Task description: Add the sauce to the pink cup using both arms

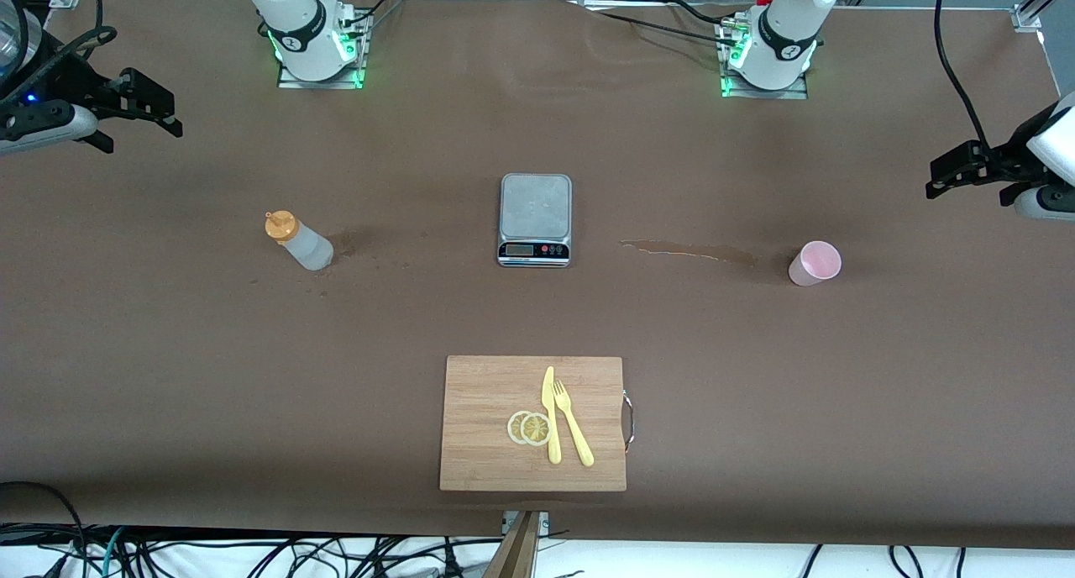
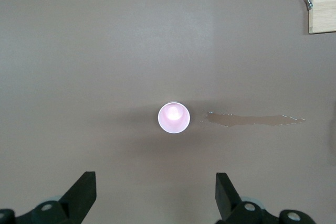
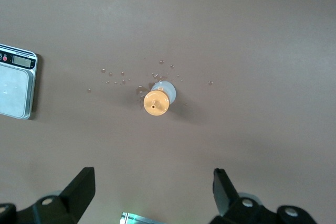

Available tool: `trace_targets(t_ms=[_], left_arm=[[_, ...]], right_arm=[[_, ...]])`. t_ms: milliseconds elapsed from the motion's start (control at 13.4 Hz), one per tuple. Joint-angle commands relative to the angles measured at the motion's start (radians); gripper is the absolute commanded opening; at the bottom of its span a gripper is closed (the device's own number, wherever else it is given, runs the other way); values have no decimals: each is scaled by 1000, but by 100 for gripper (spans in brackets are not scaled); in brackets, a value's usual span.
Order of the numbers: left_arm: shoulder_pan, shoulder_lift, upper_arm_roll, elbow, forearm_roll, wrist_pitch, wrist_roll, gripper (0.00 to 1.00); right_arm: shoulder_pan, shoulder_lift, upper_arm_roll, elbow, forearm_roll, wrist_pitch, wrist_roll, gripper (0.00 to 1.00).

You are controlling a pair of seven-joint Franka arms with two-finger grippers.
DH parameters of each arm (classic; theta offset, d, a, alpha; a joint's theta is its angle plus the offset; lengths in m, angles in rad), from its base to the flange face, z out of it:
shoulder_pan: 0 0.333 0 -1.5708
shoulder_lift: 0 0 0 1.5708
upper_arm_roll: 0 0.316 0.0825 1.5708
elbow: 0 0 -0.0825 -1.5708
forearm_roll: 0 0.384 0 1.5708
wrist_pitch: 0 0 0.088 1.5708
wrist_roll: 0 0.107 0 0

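Note:
The pink cup (image 1: 814,264) stands upright on the brown table toward the left arm's end; it shows from above in the left wrist view (image 2: 174,118). The squeeze bottle of sauce (image 1: 299,240), whitish with an orange nozzle cap, stands toward the right arm's end and shows in the right wrist view (image 3: 158,98). My left gripper (image 1: 945,180) hangs open and empty high over the table's edge at its end (image 2: 156,192). My right gripper (image 1: 159,112) hangs open and empty high over its end (image 3: 153,190). Both are well apart from the objects.
A grey kitchen scale (image 1: 535,218) sits mid-table. A brownish spill streak (image 1: 689,250) lies between scale and cup. Droplets (image 3: 123,77) dot the table by the bottle. A wooden cutting board (image 1: 533,422) with lemon slices, a yellow knife and fork lies nearer the front camera.

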Motion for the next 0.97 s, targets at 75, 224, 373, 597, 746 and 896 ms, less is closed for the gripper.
trace_targets(t_ms=[75, 224, 373, 597, 746, 896], left_arm=[[5, -7, -13, 1, 23, -40, 9, 100], [-6, -1, -15, -14, 24, -43, 8, 100], [-6, 12, -13, -15, 24, -44, 8, 100], [-6, 80, -13, -22, 24, -43, 5, 100], [-7, 146, -13, -41, 24, -2, 2, 100], [2, 195, -13, -95, 29, 69, 6, 100]], right_arm=[[-5, -16, -1, -5, 17, -7, -7, 100], [-5, -16, -3, -7, 17, -7, -7, 100], [-5, -16, -3, -7, 17, -8, -7, 100], [-5, -16, -3, -7, 17, -8, -7, 100], [-5, -16, -3, -7, 17, -8, -7, 100], [-5, -16, -1, -7, 17, -8, -7, 100]])
